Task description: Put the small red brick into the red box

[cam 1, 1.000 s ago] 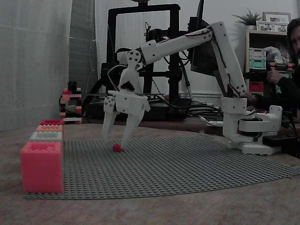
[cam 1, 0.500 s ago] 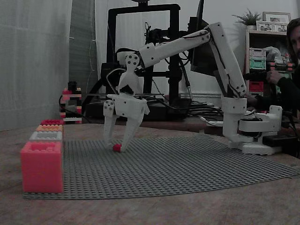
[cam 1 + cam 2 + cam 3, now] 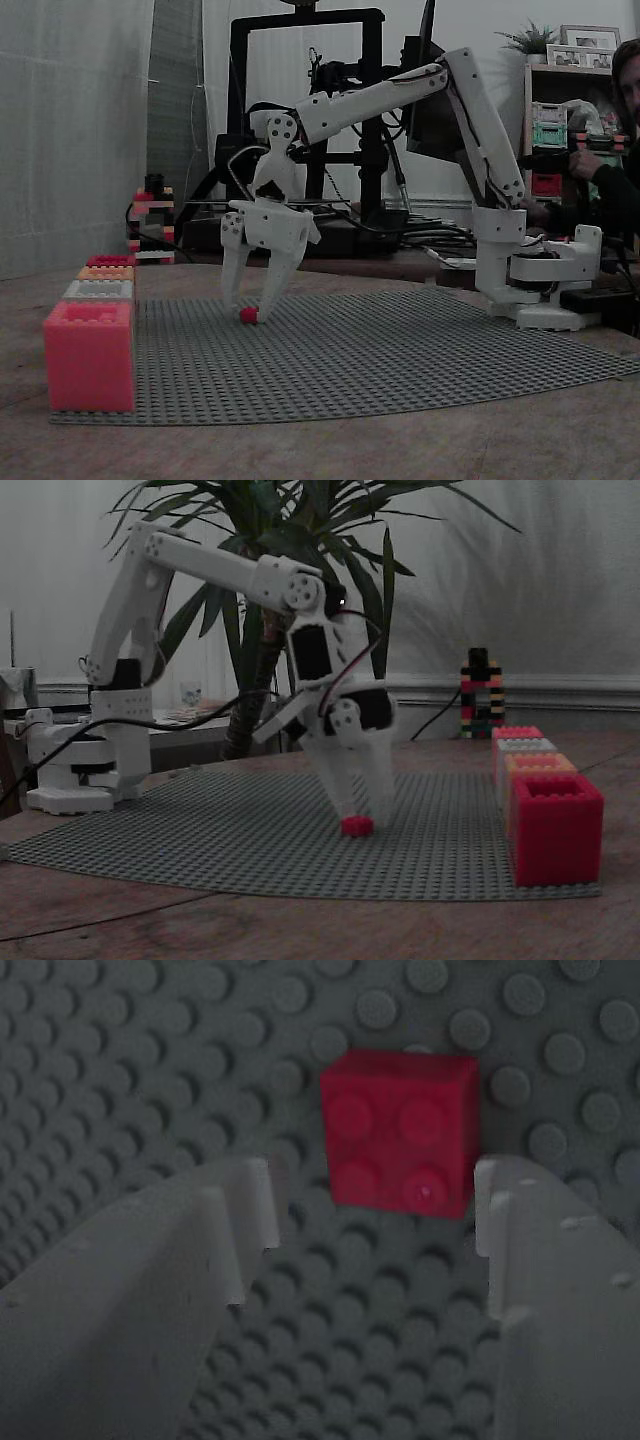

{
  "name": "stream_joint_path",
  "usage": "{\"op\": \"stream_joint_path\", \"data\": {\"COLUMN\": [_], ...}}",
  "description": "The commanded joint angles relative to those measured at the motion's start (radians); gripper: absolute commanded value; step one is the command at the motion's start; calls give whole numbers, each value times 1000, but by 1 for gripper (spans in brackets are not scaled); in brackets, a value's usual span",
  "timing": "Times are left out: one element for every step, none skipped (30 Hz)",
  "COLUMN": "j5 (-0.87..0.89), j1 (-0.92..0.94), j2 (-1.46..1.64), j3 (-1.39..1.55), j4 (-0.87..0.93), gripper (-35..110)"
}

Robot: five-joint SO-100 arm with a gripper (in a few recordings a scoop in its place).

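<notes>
All views dim, underexposed, colours muted and greyish. In both fixed views the brightest areas are the pale backdrops: curtain [image 3: 75, 130] and wall [image 3: 560, 590]; light is soft, with no hard shadows on the baseplate [image 3: 400, 350]. Slight noise, no glare. Wrist view: fingers [image 3: 130, 1300] soft and out of focus, the studs beyond sharper.

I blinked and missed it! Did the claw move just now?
Yes. The claw dropped slightly lower at the small red brick, judged against the black frame behind.
</notes>
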Motion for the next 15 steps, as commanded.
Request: {"op": "stream_joint_path", "data": {"j5": [20, 17, 17, 17, 17, 17, 12, 9, 9, 8, 9, 14, 15, 17, 21], "j1": [26, 28, 28, 28, 28, 29, 29, 29, 29, 29, 29, 29, 29, 29, 29], "j2": [43, 41, 40, 40, 38, 38, 38, 38, 38, 38, 38, 38, 37, 37, 35], "j3": [-58, -58, -58, -58, -58, -58, -58, -60, -61, -64, -69, -77, -91, -112, -146], "j4": [6, 6, 6, 6, 6, 6, 6, 6, 6, 6, 6, 6, 6, 15, 32], "gripper": [16, 15, 15, 14, 13, 11, 9, 7, 4, 2, 1, 0, 0, 0, 0]}}
